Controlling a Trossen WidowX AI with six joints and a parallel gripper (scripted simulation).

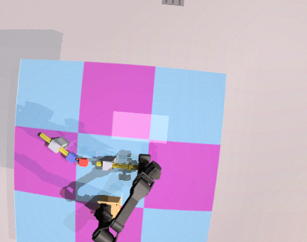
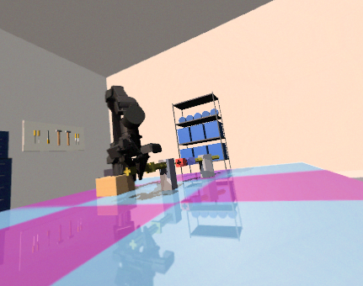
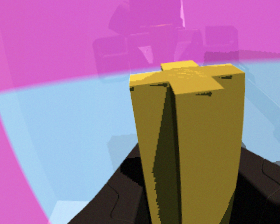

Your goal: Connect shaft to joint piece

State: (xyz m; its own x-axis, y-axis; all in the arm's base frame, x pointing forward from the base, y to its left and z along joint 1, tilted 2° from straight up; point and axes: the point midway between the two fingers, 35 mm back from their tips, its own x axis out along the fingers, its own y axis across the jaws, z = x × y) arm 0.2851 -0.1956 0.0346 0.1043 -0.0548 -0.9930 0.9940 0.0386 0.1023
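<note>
The first shaft [image 1: 44, 137] is yellow and runs through its grey block [image 1: 55, 146] [image 2: 207, 166] to a blue yoke [image 1: 71, 157]. The red joint piece [image 1: 83, 162] [image 2: 181, 162] sits on the yoke's end; its dark cross-shaped opening faces toward the second shaft. The second shaft [image 1: 120, 166] [image 2: 158, 165] [image 3: 207, 135] is yellow with a cross-shaped section and runs through the other grey block [image 1: 107, 165] [image 2: 168, 177]. A short gap separates its near end from the joint piece. My gripper [image 1: 138, 167] [image 2: 141, 170] [image 3: 174, 143] is shut on the second shaft, on the far side of its block.
A tan wooden block [image 1: 115, 204] [image 2: 108, 186] stands near the arm's base. The arm [image 1: 128, 205] [image 2: 126, 127] reaches over beside it. A shelf rack [image 2: 197, 140] and a tool board [image 2: 53, 145] are in the background.
</note>
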